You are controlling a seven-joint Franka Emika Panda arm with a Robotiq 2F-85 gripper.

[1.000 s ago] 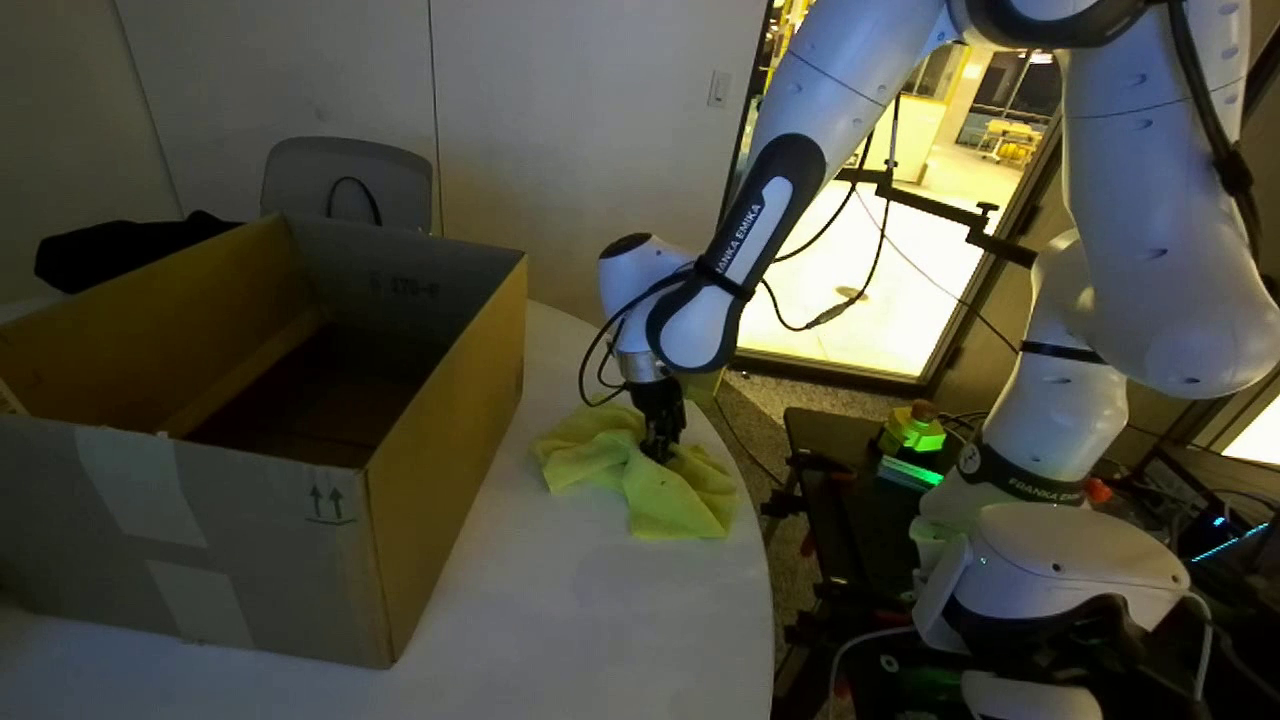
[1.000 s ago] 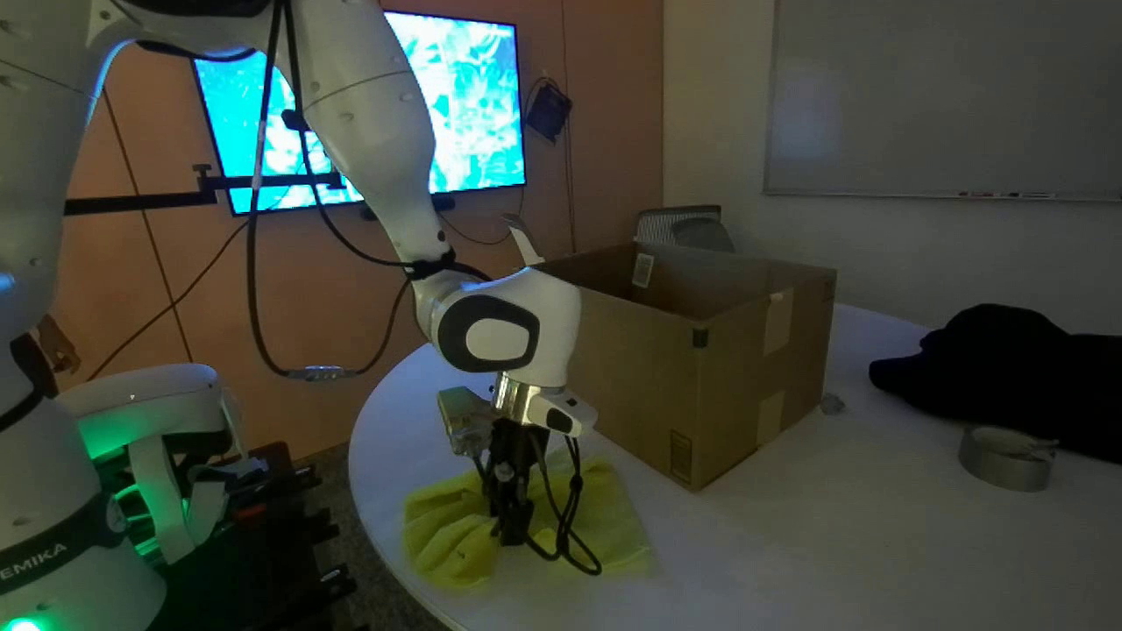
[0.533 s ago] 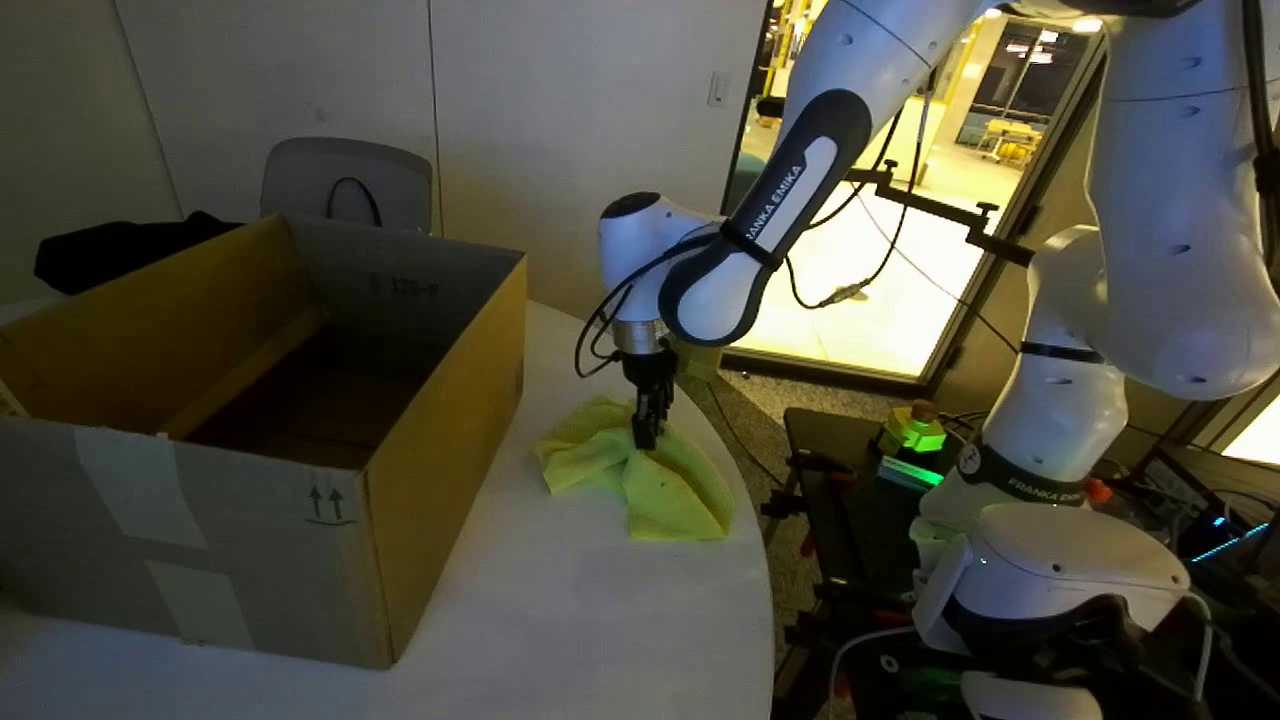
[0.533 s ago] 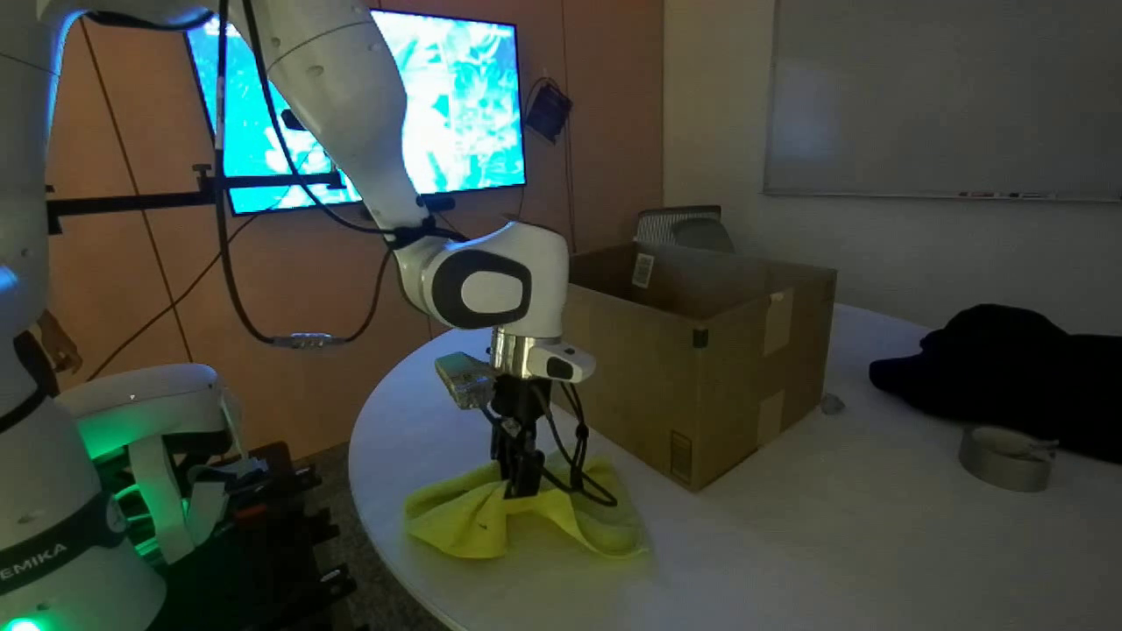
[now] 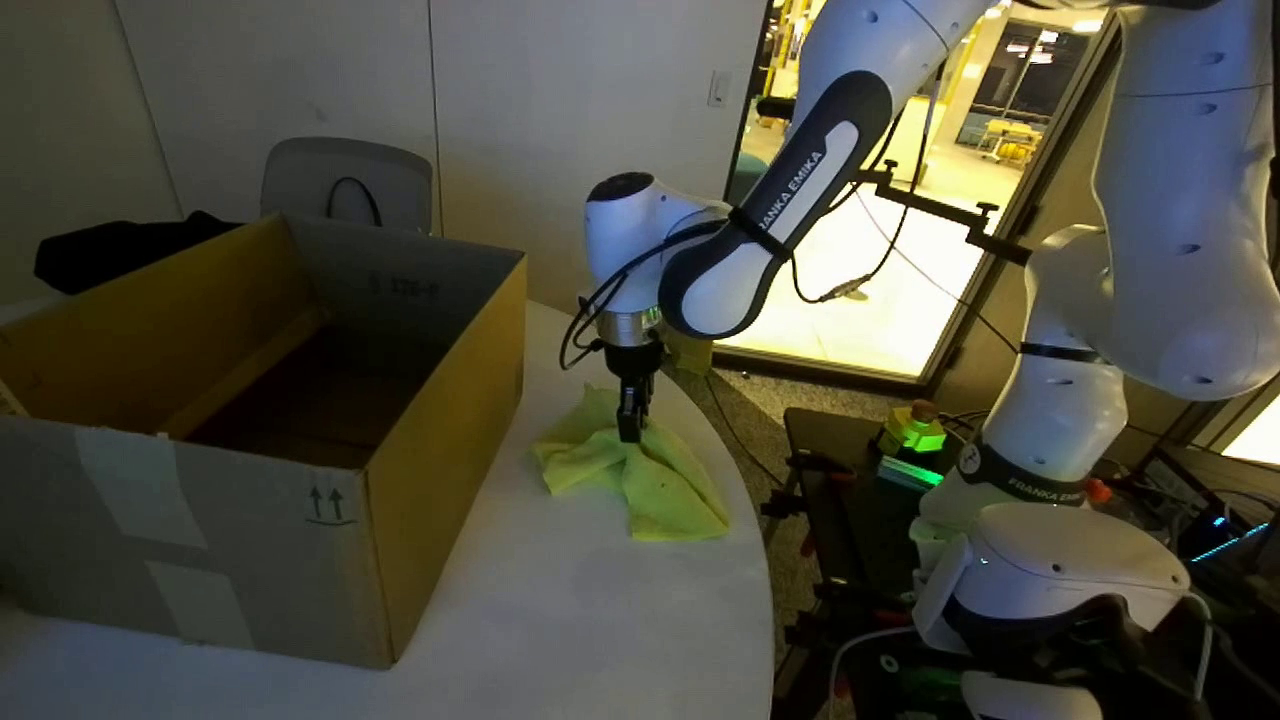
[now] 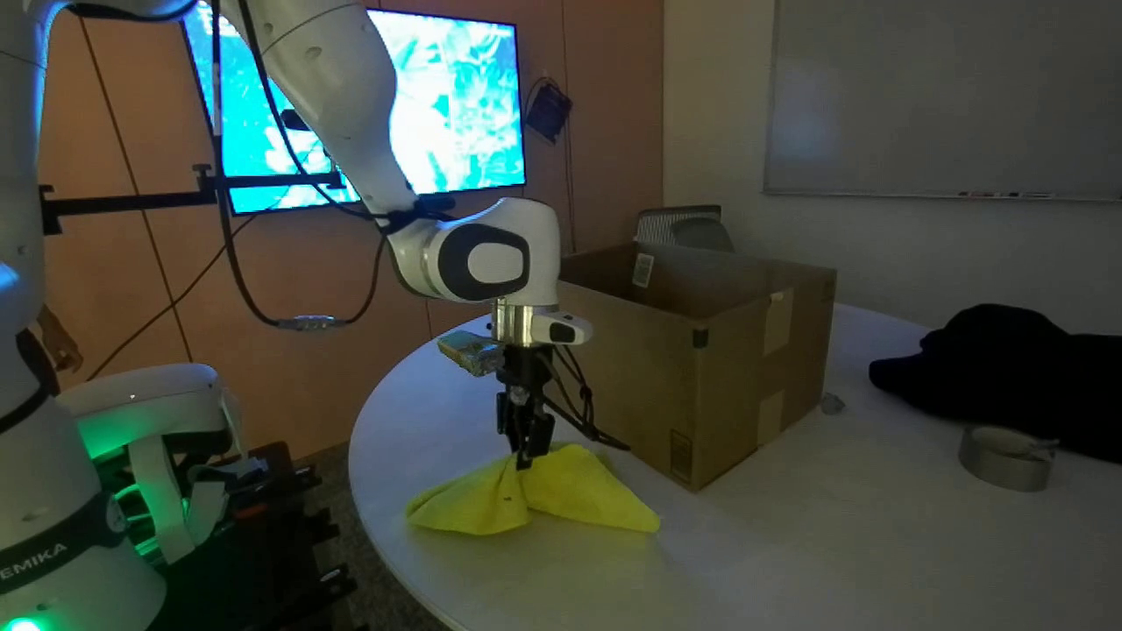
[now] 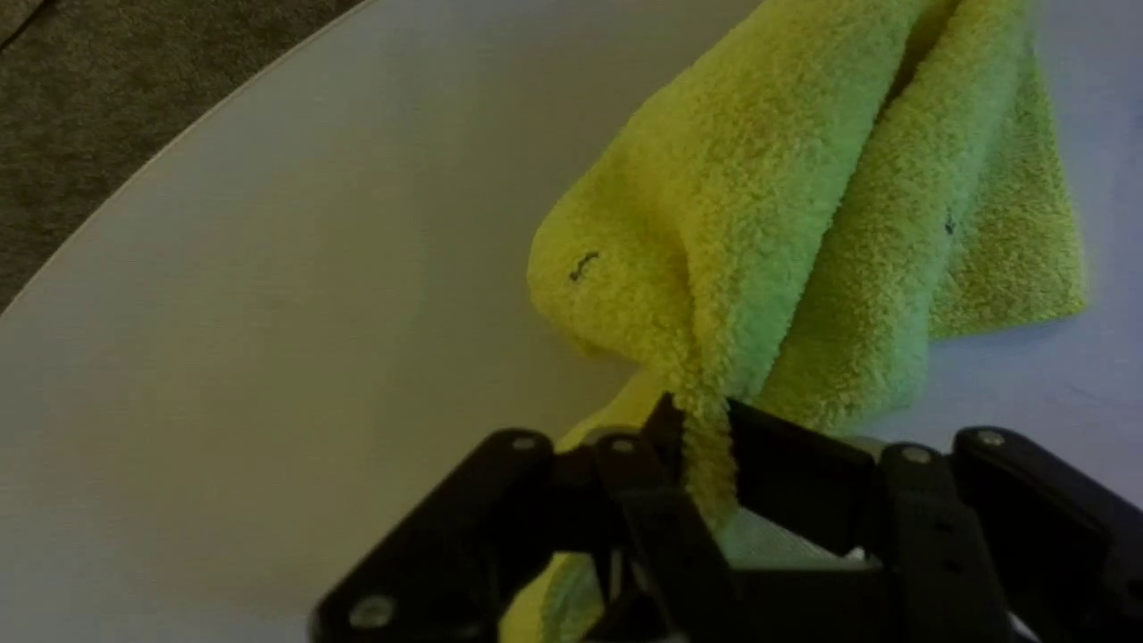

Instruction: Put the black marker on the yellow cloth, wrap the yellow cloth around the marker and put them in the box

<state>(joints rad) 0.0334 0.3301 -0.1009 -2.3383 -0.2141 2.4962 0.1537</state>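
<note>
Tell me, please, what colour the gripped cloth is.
The cloth is greenish yellow, clearest in the wrist view.

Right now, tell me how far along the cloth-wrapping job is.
Still under way: the yellow cloth is gathered into folds. No black marker shows, so I can't confirm one is wrapped inside.
In hand: the jaws are shut on a pinched fold, clear in the wrist view.
Left: the cloth is outside the box, so it must yet go over the wall and inside.
</note>
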